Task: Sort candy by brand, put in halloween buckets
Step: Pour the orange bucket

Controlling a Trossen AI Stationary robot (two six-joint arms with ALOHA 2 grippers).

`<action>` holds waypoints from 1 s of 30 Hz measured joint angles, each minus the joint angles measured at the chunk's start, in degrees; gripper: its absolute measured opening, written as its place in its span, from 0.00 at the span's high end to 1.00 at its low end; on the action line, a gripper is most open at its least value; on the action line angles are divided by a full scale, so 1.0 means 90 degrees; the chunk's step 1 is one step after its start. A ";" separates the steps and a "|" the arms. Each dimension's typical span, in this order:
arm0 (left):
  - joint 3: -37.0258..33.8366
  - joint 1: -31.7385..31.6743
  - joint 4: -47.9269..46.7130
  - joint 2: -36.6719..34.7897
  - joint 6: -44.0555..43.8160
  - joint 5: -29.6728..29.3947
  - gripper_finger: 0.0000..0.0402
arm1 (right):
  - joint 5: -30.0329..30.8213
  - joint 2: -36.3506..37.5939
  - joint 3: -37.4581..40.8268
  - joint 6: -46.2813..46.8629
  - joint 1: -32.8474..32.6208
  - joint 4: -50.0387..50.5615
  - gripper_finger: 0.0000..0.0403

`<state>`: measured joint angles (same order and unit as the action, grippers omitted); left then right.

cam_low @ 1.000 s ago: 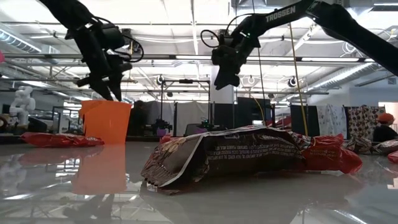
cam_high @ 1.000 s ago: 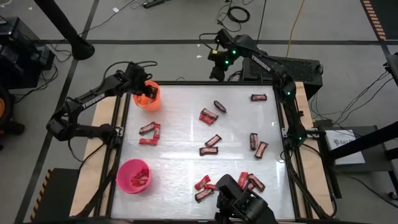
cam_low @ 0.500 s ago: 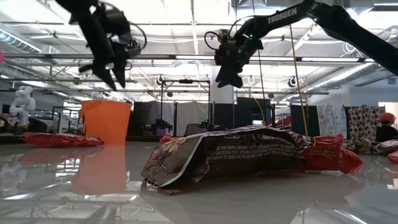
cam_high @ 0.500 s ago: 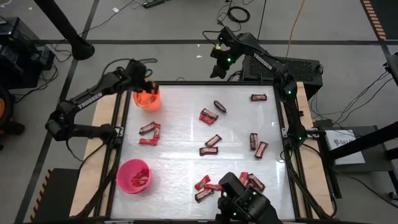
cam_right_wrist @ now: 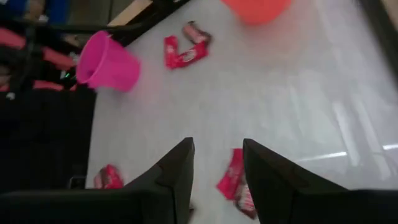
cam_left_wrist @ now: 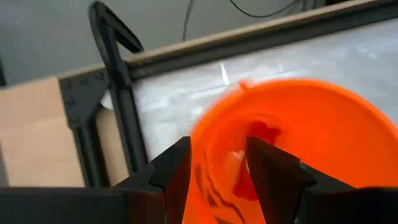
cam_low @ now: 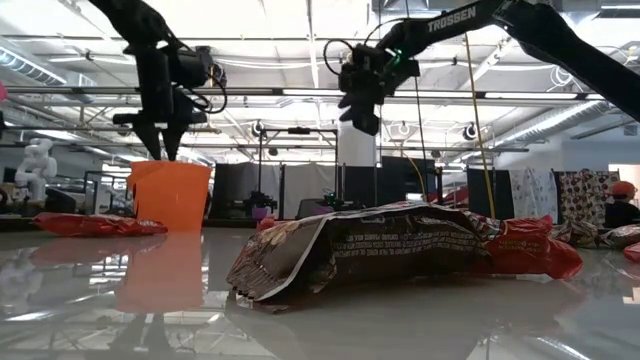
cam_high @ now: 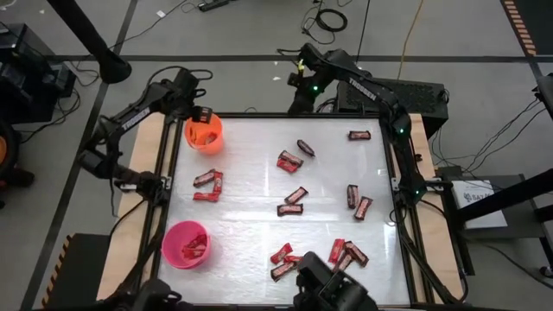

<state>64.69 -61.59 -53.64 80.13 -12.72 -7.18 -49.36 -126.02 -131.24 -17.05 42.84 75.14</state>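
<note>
High view, near edge to far edge. Table (cam_high: 259,186): white glossy top inside a dark frame.

Near edge: cluster of red and dark candy bars (cam_high: 282,257), unsorted, awaiting pickup. Beside it to the left, pink bucket (cam_high: 186,244), upright, red bars already inside; presumably the bin for one brand.

Middle: pair of dark bars (cam_high: 291,202); two more toward the right side (cam_high: 357,201); small group near the left rail (cam_high: 207,183). All loose and flat on the table.

Far part: red bars (cam_high: 289,161), one dark bar (cam_high: 306,148), one bar at the far right (cam_high: 359,136). Orange bucket (cam_high: 204,134) at the far left corner, upright, wrapped candy visible inside.

Left hand (cam_high: 195,115): poised above the orange bucket's far rim, fingers apart with a clear gap, nothing between them; likely position of a drop just completed, judged from the candy below.

Right hand (cam_high: 298,84): raised beyond the far edge, fingers apart, empty, touching nothing; moving.
</note>
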 joint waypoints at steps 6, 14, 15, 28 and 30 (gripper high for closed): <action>0.0000 -0.0018 0.0071 0.0340 0.0519 -0.0163 0.60 | -0.0006 0.0003 0.0000 -0.0070 -0.0555 -0.0051 0.68; 0.0000 -0.0121 0.0038 0.0879 0.1124 -0.0117 0.60 | 0.0012 0.0003 0.0000 0.0314 -0.1141 -0.0399 0.68; 0.0000 -0.0121 0.0027 0.0920 0.1178 -0.0041 0.60 | 0.0016 0.0003 0.0000 0.0415 -0.1171 -0.0418 0.68; -0.0068 -0.0005 -0.0106 0.0948 0.1560 0.0152 0.96 | 0.0031 0.0003 0.0000 0.0487 -0.1201 -0.0243 0.68; -0.0083 0.0025 -0.0076 0.0848 0.1571 0.0118 0.96 | 0.0029 0.0003 0.0000 0.0456 -0.1149 -0.0243 0.68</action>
<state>63.94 -61.36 -54.33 87.76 1.42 -6.12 -49.10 -125.99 -131.24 -12.95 32.50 72.95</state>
